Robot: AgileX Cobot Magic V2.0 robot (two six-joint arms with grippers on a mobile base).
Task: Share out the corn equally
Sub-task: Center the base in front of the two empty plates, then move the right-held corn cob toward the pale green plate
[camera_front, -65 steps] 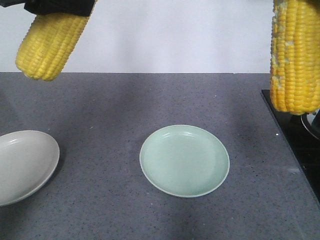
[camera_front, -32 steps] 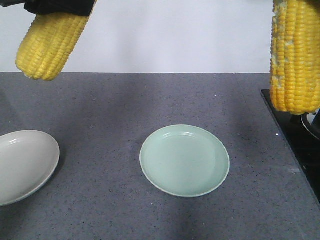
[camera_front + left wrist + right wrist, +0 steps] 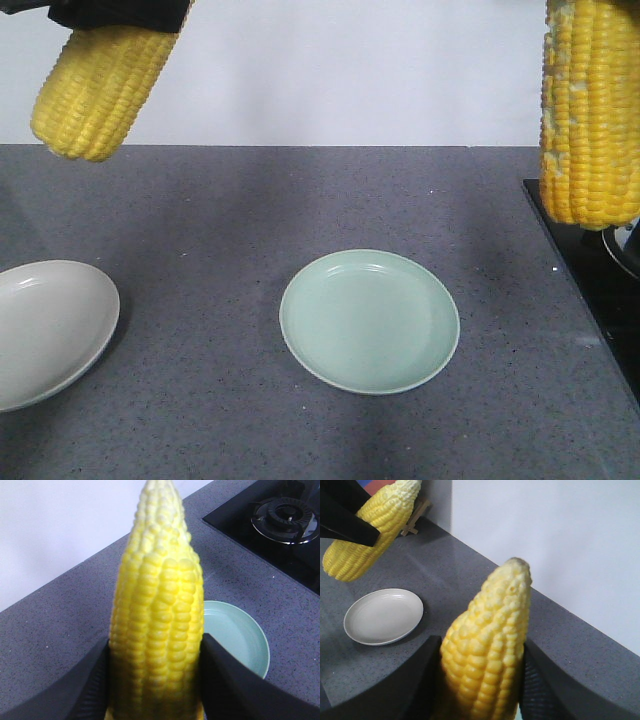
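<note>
We see a speckled dark grey stone worktop filling most of the front view, with a white wall behind it. At 3 o'clock on the worktop lies a black glass gas hob, its round burner visible from the left wrist camera.

Near the centre of the front view sits a pale green round plate, bare. At 9 o'clock, partly cut off by the frame edge, sits a light grey round plate, also bare. The two plates are well apart.

Both of the bright yellow corn cobs in view are held in the air above the worktop. At 11 o'clock in the front view, the left corn cob hangs tilted, clamped in our left claw, whose black ribbed pads press on both sides of it. At 2 o'clock, the right corn cob hangs nearly upright above the hob's edge, clamped the same way in our right claw. In the right wrist view its pale tapered tip points away from the camera, and the grey plate lies below the other cob.
</note>
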